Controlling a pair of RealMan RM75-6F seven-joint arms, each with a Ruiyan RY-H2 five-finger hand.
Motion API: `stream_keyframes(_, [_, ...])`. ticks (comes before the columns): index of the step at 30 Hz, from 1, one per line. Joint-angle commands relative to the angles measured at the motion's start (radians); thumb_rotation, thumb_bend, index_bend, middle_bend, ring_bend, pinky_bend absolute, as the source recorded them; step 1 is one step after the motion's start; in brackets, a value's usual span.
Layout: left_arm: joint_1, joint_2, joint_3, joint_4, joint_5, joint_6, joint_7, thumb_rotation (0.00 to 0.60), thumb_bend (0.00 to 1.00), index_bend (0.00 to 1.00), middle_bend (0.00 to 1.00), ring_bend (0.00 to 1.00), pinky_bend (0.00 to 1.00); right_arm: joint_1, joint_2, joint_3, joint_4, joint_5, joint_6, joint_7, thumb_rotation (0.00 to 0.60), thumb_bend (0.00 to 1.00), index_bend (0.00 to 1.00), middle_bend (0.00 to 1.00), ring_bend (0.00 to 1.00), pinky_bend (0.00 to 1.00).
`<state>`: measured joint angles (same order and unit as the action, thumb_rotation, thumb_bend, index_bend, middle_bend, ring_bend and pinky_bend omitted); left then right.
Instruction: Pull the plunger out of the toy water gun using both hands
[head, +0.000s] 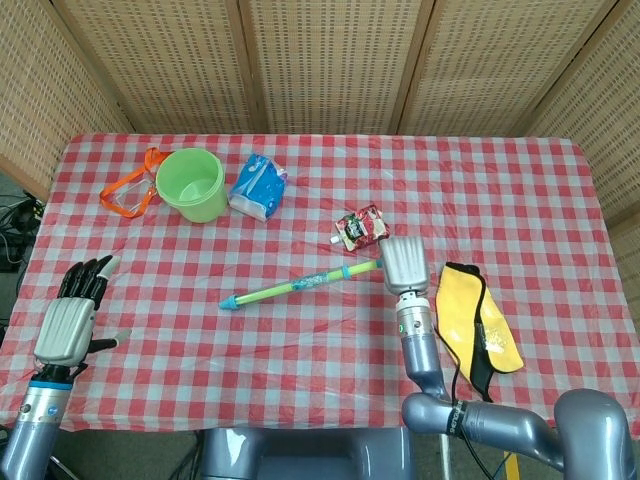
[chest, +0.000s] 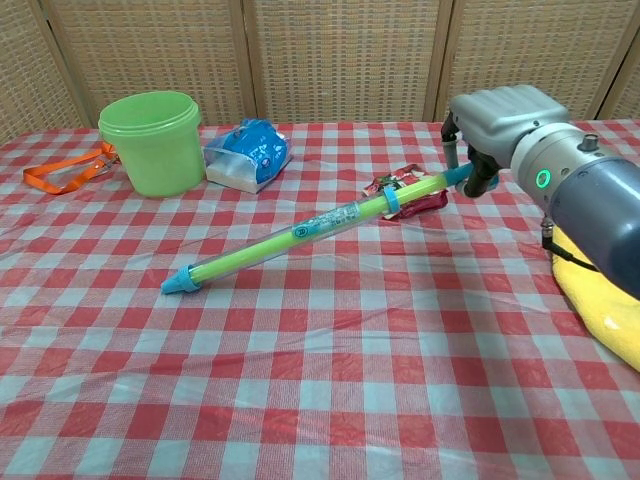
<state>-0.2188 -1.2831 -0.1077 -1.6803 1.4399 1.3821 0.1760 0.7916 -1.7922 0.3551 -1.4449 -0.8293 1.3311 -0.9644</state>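
Note:
The toy water gun (head: 300, 285) (chest: 310, 229) is a long green tube with blue caps, and it hangs slanted above the checked table. My right hand (head: 405, 265) (chest: 497, 117) grips its right, plunger end, so that end is raised and the blue tip (chest: 177, 281) points down to the left, just above the cloth. My left hand (head: 73, 318) hovers at the table's near left edge, far from the gun, with fingers spread and nothing in it. That hand does not show in the chest view.
A green bucket (head: 192, 184) (chest: 153, 141), an orange strap (head: 127, 190), a blue tissue pack (head: 258, 186) (chest: 247, 152) and a red pouch (head: 360, 227) lie behind the gun. A yellow cloth (head: 478, 318) (chest: 600, 300) lies at the right.

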Motion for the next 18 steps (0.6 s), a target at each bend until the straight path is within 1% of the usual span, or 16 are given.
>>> stream_keyframes(1, [-0.020,-0.012,-0.015,-0.010,-0.021,-0.023,0.018,0.600,0.06,0.12,0.00,0.00,0.00,0.006,-0.013,0.007,0.002,0.007,0.014,-0.008,0.600,0.53,0.80,1.00,1.00,0.79])
stream_keyframes(5, [-0.058,-0.049,-0.047,-0.016,-0.070,-0.063,0.049,0.600,0.11,0.19,0.00,0.00,0.00,0.009,-0.022,0.009,0.005,0.013,0.032,-0.018,0.600,0.53,0.80,1.00,1.00,0.79])
stream_keyframes(7, [-0.082,-0.080,-0.067,-0.017,-0.101,-0.085,0.067,0.600,0.12,0.20,0.00,0.00,0.00,0.009,-0.028,0.010,0.007,0.016,0.039,-0.018,0.600,0.53,0.80,1.00,1.00,0.79])
stream_keyframes(11, [-0.131,-0.164,-0.099,-0.005,-0.158,-0.107,0.144,0.600,0.12,0.23,0.00,0.00,0.00,0.009,-0.034,0.014,0.004,0.027,0.048,-0.020,0.600,0.53,0.80,1.00,1.00,0.79])
stream_keyframes(18, [-0.208,-0.309,-0.149,0.051,-0.256,-0.133,0.232,0.600,0.12,0.32,0.00,0.00,0.00,0.009,-0.039,0.018,0.003,0.036,0.068,-0.030,0.600,0.53,0.80,1.00,1.00,0.80])
